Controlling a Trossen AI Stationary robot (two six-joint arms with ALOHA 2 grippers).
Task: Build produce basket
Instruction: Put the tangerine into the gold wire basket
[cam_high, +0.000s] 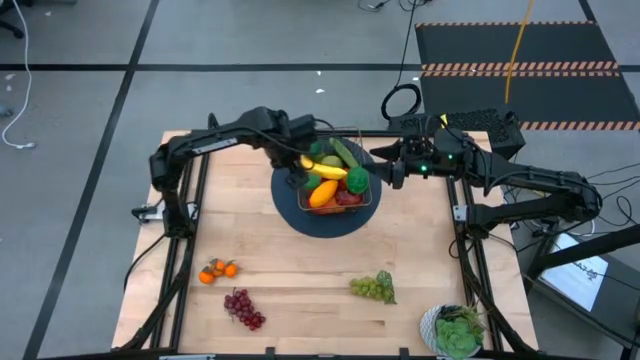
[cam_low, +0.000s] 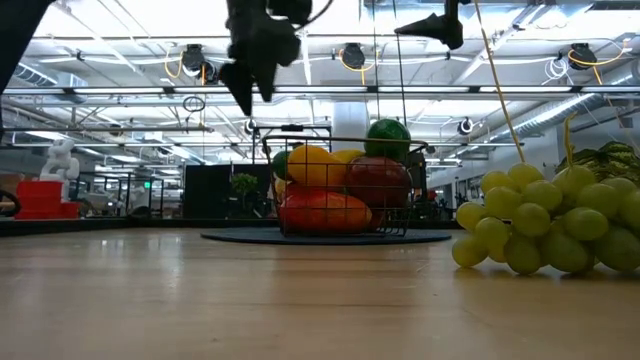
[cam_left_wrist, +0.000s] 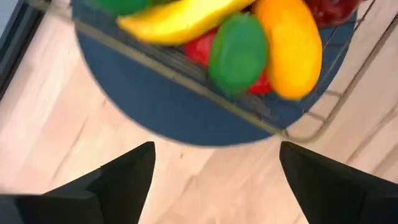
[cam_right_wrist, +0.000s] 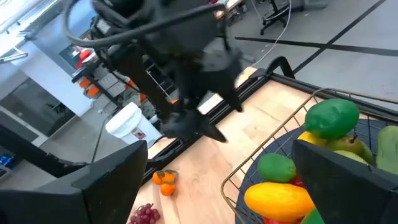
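Wire basket (cam_high: 330, 190) on the round blue mat (cam_high: 325, 218), already holding banana (cam_high: 325, 168), mango, limes. Left gripper (cam_left_wrist: 214, 180) released, hovering beside it; right gripper (cam_right_wrist: 217, 180) released, opposite side. On the desk (cam_high: 300, 270): oranges (cam_high: 217, 270), purple grapes (cam_high: 243, 307), green grapes (cam_high: 373, 288). Likely light, lumpy; pinch clusters across their middle

A dark wire basket (cam_high: 352, 196) on a dark-blue round mat (cam_high: 300, 215) holds a yellow banana (cam_high: 325, 168), an orange mango (cam_high: 322, 193) and green pieces. On the pale wood worktop (cam_high: 300, 270), lower frame: oranges (cam_high: 217, 270), purple grapes (cam_high: 243, 307), green grapes (cam_high: 372, 287).
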